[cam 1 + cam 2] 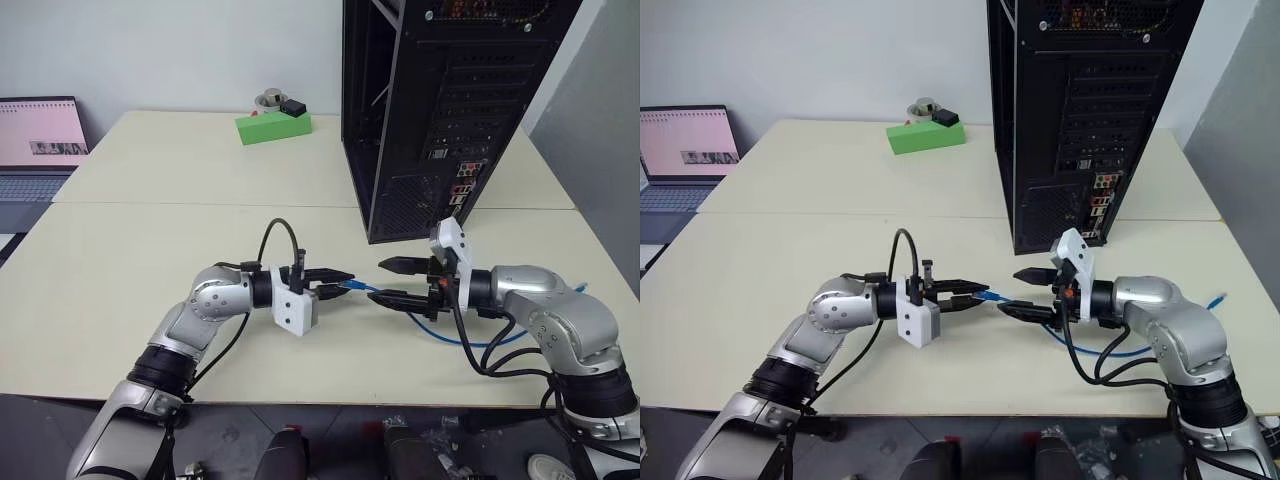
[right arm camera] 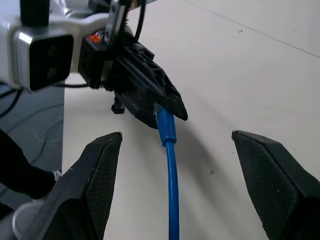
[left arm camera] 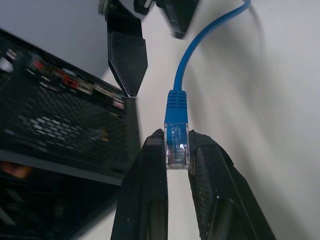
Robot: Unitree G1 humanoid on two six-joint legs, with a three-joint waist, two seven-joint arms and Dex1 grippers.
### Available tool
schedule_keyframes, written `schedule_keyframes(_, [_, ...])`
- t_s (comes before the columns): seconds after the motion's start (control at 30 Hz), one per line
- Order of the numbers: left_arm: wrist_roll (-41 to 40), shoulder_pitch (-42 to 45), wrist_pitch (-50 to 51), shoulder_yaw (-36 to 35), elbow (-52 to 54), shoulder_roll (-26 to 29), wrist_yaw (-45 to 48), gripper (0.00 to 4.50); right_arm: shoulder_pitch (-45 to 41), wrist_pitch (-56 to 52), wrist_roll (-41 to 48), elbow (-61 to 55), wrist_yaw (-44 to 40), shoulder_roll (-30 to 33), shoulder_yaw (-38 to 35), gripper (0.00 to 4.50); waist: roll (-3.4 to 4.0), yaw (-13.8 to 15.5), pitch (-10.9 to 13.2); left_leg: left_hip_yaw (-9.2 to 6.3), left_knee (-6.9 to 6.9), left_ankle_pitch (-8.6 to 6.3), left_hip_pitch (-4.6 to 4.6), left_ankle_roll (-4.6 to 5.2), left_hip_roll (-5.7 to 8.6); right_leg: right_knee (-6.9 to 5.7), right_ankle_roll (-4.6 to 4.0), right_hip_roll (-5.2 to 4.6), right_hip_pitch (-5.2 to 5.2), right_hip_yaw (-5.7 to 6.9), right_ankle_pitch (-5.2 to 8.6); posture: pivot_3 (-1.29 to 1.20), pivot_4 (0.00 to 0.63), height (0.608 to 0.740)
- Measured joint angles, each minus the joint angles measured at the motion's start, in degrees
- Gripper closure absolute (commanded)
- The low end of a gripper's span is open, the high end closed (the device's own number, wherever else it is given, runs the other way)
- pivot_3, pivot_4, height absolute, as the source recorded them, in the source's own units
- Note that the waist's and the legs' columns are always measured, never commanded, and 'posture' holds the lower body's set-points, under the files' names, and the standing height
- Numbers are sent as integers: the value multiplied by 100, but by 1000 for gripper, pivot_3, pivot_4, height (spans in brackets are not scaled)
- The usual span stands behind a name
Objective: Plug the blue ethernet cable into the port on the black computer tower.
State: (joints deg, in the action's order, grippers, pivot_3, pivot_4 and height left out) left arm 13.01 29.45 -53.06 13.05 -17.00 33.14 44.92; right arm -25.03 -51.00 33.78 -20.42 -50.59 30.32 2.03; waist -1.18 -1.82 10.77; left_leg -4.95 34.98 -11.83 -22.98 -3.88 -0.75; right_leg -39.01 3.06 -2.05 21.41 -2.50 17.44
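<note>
Left pincer (image 1: pixel 335 283) clamps the clear plug of the blue cable (image 3: pixel 176 131), whose long axis runs level toward the right pincer (image 1: pixel 398 282), which stands wide around the cord without touching it. Beyond both, the black tower (image 1: pixel 450 100) stands on the bench (image 1: pixel 150 250), its port (image 1: pixel 458 197) low on the rear panel.

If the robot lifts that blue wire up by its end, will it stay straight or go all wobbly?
Probably wobbly. The blue ethernet cable is thin and already curves and loops over the table, so it should droop. Only its clear plug, pinched in the left gripper, looks stiff. It seems light too.
</note>
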Motion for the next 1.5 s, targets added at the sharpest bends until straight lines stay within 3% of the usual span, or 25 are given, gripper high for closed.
schedule_keyframes(0.13, [378,-28,-557,-124,-44,-3,-600,4187,-1,-260,341,-2,245,-274,-22,763,0,-1,0,0,0,0,0,0,1,-2,0,0,0,1,0,0,150,740])
schedule_keyframes(0.37, [707,-30,-651,-143,-56,27,-1125,4187,-2,-375,580,-26,487,-413,-17,763,0,-7,0,0,0,0,1,0,0,-3,1,1,0,2,0,0,150,740])
schedule_keyframes(0.6, [744,-34,-641,-99,-50,87,-1305,4187,-54,-374,625,-25,623,-560,-4,2016,0,-7,0,-1,0,0,0,0,0,-3,1,1,0,3,0,0,150,740])
schedule_keyframes(0.77, [789,-34,-632,-96,-36,99,-1398,4187,-97,-374,647,-19,673,-571,15,3410,0,-7,0,-1,-1,0,1,0,0,-3,1,1,0,3,0,0,150,740])
schedule_keyframes(0.93, [841,-42,-635,-92,5,129,-1450,4187,-109,-365,647,42,691,-569,26,4470,0,-7,0,0,-1,0,1,0,0,-3,1,1,0,3,0,0,150,740])
schedule_keyframes(1.2, [987,-47,-628,-93,12,145,-1668,4187,-188,-375,657,115,685,-569,32,4500,0,-8,0,0,-1,0,1,0,0,-3,1,1,1,3,0,0,150,740])
schedule_keyframes(1.27, [961,-53,-601,-92,22,158,-1674,3487,-245,-408,686,174,676,-569,33,4500,0,-9,0,-1,-1,0,1,0,0,-3,1,1,1,3,0,0,150,740])
schedule_keyframes(1.5, [610,-118,-215,133,60,289,-1361,2198,-287,-440,698,220,663,-513,57,4500,0,-8,0,-1,-1,0,0,0,0,-4,1,1,1,3,0,0,150,740])
